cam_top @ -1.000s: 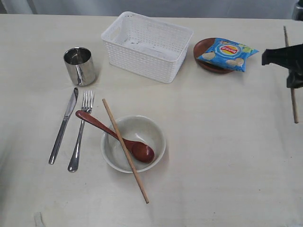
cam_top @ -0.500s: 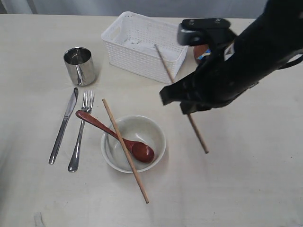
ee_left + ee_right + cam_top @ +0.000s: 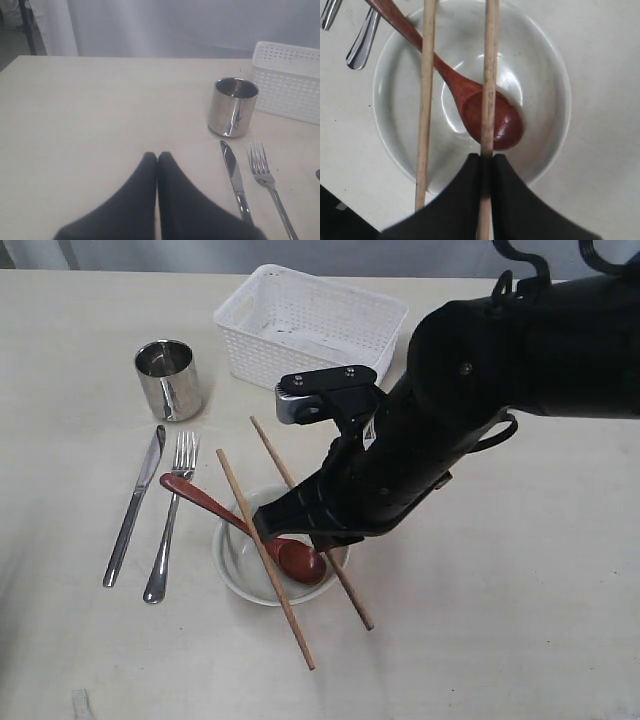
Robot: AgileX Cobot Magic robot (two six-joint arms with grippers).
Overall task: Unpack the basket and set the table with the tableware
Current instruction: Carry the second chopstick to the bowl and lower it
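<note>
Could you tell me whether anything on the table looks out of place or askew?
One chopstick lies slanted across the rim of the bowl, over the spoon resting inside it, rather than beside it. The right gripper holds the second chopstick above the same bowl. Nothing looks spilled or damaged.

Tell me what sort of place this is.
Probably a staged dining setup in a robot lab, not a home: a pale table before a plain curtain, a place setting of cup, knife, fork and bowl, and a black robot arm reaching over it.
</note>
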